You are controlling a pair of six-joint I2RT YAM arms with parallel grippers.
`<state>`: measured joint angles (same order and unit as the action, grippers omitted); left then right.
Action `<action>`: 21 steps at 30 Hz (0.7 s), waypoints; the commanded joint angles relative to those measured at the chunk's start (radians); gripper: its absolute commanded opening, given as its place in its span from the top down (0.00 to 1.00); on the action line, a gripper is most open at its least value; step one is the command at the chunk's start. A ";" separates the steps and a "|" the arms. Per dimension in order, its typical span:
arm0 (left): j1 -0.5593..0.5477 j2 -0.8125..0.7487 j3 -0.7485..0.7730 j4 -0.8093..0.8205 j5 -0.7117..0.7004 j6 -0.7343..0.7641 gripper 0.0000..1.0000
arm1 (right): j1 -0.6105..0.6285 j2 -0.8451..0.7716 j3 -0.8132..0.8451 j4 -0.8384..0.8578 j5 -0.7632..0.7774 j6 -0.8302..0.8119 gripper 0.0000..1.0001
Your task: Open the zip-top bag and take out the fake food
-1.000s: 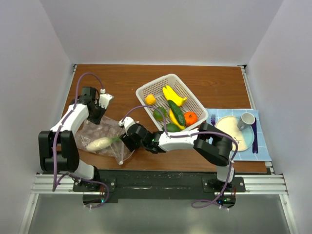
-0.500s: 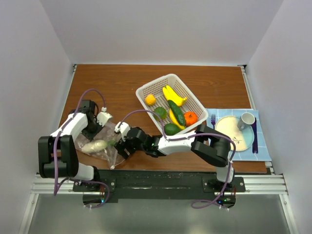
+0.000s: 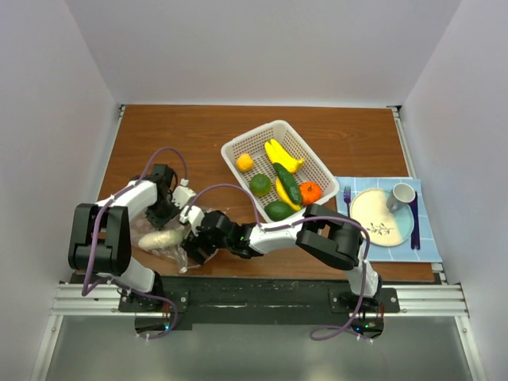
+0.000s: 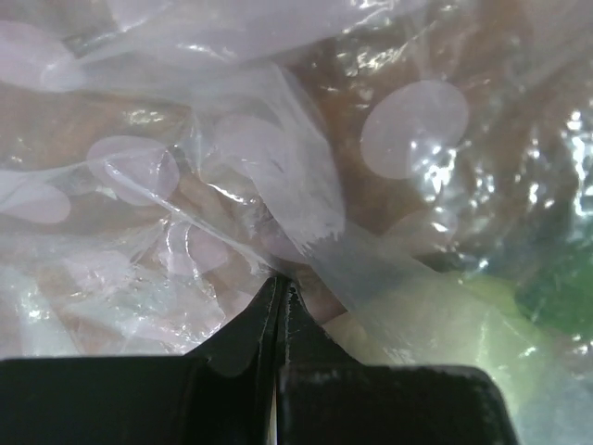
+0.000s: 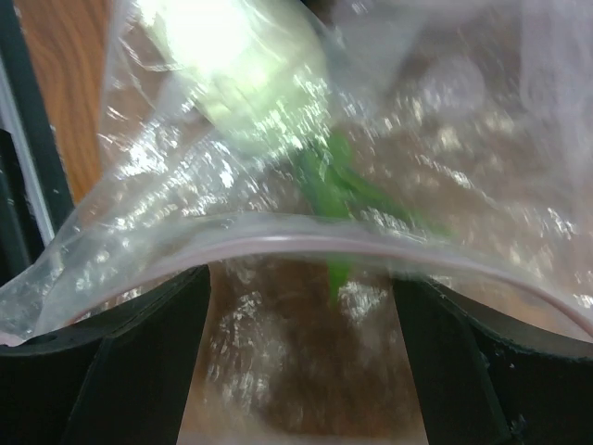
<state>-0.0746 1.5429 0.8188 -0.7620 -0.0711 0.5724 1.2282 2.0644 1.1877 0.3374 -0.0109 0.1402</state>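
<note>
The zip-top bag [image 3: 171,232] lies crumpled at the near left of the table. It holds one piece of the fake food, a whitish radish [image 3: 159,237] with green leaves. My left gripper [image 3: 168,213] is at the bag's far edge. In the left wrist view its jaws [image 4: 280,284] are shut on a fold of the bag's film [image 4: 278,139], with the radish [image 4: 417,320] behind. My right gripper [image 3: 193,242] is at the bag's right side. In the right wrist view it [image 5: 301,278] is open, with the bag's zip rim [image 5: 306,243] stretched across in front and the radish [image 5: 232,56] inside.
A white basket [image 3: 238,147] at mid table holds a banana [image 3: 283,155], an orange piece [image 3: 310,192], a small orange-yellow piece [image 3: 245,162] and green ones [image 3: 259,185]. A beige plate [image 3: 373,214], a cup [image 3: 402,194] and a purple fork [image 3: 413,218] sit on a blue mat at right.
The left gripper has moved nearer, onto the bag. The right gripper has moved left to the bag's mouth. The bag has bunched up and shifted toward the near edge.
</note>
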 commanded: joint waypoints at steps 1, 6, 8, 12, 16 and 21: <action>-0.016 0.036 0.011 0.032 0.067 -0.039 0.99 | 0.016 0.006 0.070 0.045 -0.014 -0.039 0.16; -0.016 0.051 0.011 0.038 0.065 -0.037 0.99 | 0.020 0.020 0.111 0.031 -0.015 -0.063 0.16; -0.016 0.054 0.013 0.039 0.065 -0.035 0.99 | 0.022 0.033 0.127 0.025 -0.017 -0.076 0.16; -0.016 0.068 0.016 0.043 0.065 -0.039 0.99 | 0.025 0.054 0.142 0.012 -0.006 -0.082 0.22; -0.016 0.083 0.026 0.030 0.067 -0.049 0.99 | 0.025 0.085 0.158 -0.003 0.006 -0.082 0.40; -0.016 0.080 0.029 0.035 0.077 -0.051 0.99 | 0.025 0.083 0.136 -0.009 0.031 -0.082 0.75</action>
<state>-0.0818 1.5890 0.8581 -0.7925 -0.0750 0.5411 1.2457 2.1651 1.3140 0.3332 -0.0059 0.0639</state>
